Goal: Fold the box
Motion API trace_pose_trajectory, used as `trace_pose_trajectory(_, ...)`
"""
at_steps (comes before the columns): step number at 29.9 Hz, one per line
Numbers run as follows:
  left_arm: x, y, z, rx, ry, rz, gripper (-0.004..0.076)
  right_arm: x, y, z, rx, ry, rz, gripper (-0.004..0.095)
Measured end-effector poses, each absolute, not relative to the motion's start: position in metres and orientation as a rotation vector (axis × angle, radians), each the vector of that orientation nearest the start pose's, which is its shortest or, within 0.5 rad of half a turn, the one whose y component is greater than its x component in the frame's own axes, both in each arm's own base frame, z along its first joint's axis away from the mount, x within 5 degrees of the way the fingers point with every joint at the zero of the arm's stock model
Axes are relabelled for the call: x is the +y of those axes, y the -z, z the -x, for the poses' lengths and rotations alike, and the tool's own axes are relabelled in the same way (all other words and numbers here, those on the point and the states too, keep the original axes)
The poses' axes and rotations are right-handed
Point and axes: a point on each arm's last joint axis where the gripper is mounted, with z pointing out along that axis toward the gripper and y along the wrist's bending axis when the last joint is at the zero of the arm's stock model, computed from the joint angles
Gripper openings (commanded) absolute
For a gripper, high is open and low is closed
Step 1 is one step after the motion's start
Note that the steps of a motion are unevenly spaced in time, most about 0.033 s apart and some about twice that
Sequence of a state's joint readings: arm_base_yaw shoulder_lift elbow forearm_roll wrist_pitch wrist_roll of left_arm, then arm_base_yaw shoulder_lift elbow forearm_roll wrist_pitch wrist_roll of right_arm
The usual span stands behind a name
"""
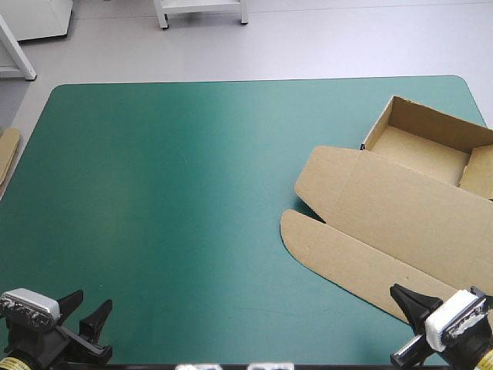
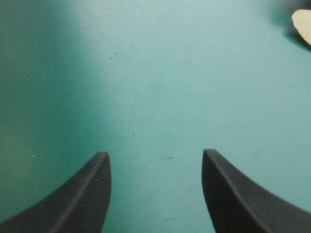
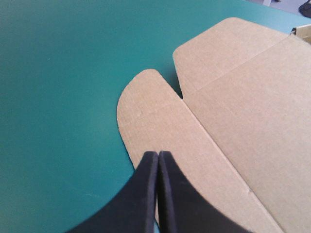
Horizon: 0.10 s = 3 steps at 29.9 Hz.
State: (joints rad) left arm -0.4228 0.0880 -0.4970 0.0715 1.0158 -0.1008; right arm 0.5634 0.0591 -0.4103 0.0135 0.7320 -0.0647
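The brown box (image 1: 400,208) lies at the table's right side as an open tray (image 1: 431,142) with raised walls. Its lid lies flat toward the near edge and ends in a rounded flap (image 3: 146,111). My right gripper (image 1: 400,294) is at the near right corner, by the flap's near edge. In the right wrist view my right gripper (image 3: 158,154) is shut, fingers meeting in one point above the flap, nothing between them. My left gripper (image 1: 91,302) hangs at the near left corner, far from the box. Its fingers (image 2: 155,153) stand open over bare teal-green cover; one flap tip (image 2: 302,24) shows far ahead.
An edge of more brown board (image 1: 8,154) shows at the table's left edge. The teal-green cover (image 1: 169,193) is bare across the left and middle. The box reaches the table's right edge.
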Motion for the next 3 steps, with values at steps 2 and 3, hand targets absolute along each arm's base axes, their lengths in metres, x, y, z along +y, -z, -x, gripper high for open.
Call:
trace_pose_trajectory(2,0.0005,-0.2798,-0.0123,2.061,0.233,-0.338,0.0402,0.0122,-0.2778,-0.0193,1.757,-0.35,0.571,-0.0017)
trace_pose_trajectory(3,0.0004,-0.2798,-0.0125,2.06,0.233,-0.337,0.0402,0.0118,-0.2779,-0.0187,1.749,-0.351,0.568,-0.0017)
